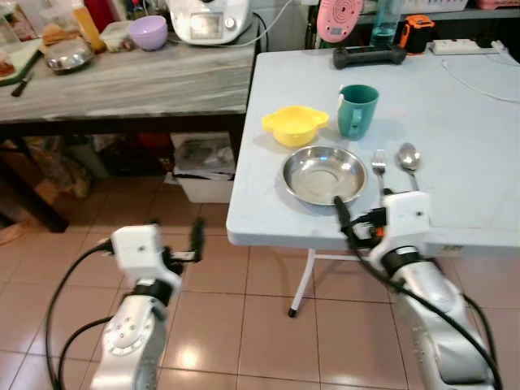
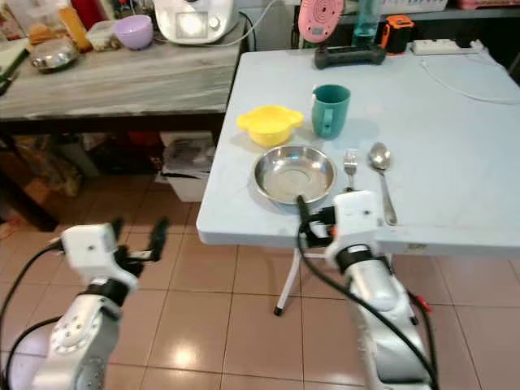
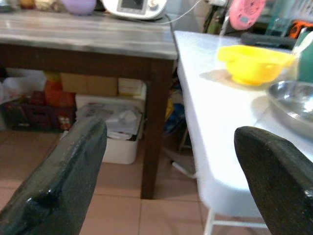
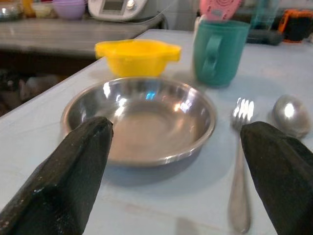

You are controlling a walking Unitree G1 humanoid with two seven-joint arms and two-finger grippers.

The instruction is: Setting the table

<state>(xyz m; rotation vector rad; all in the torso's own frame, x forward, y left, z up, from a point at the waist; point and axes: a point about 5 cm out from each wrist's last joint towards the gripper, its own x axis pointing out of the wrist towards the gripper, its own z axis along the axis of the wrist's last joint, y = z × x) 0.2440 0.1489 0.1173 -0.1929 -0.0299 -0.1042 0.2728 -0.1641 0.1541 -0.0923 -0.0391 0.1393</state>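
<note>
Steel plate on white table near front edge; yellow bowl & green mug just behind it, fork & spoon beside it on robot's right. R gripper low at table edge facing plate, fingers wide, holding nothing. L gripper over tiled floor beside table, fingers wide, empty.
</note>
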